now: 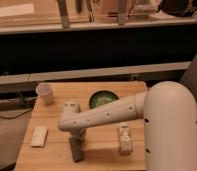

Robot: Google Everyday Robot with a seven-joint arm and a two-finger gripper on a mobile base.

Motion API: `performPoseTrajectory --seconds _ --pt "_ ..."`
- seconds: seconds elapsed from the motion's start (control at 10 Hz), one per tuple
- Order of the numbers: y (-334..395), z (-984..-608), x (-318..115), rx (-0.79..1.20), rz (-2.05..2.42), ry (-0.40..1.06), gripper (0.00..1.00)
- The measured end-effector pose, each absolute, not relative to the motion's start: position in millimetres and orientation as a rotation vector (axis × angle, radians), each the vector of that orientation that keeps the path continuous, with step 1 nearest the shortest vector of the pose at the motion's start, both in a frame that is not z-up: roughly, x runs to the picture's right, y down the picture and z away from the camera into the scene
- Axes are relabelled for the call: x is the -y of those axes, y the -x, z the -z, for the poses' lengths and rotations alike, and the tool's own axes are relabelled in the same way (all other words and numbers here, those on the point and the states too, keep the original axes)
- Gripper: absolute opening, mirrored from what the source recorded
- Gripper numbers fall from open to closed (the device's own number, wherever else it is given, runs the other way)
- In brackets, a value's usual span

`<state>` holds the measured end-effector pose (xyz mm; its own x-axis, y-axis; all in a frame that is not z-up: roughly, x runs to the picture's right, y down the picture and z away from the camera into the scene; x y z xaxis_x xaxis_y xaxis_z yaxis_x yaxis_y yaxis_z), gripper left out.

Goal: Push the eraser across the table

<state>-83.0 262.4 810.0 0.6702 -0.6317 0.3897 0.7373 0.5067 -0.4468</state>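
The flat dark grey eraser block [76,148] lies near the front edge of the light wooden plank tabletop [99,151]. The white robot arm [109,114] reaches across from the right, and its gripper [76,135] sits right above the eraser, at its back end. A pale cream flat block [39,135] lies to the left, a white paper cup [45,93] stands at the back, a green bowl [103,98] is behind the arm, and a white bottle [124,138] lies to the right

White gripper [77,136] over dark grey eraser [76,149] on light bamboo-coloured table [102,150].
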Motion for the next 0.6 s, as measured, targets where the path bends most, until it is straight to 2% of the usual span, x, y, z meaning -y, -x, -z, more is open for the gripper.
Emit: performPoseTrajectory --seconds 0.6 --pt "108.6 -812.5 -255.1 0.181 0.888 0.625 0.0"
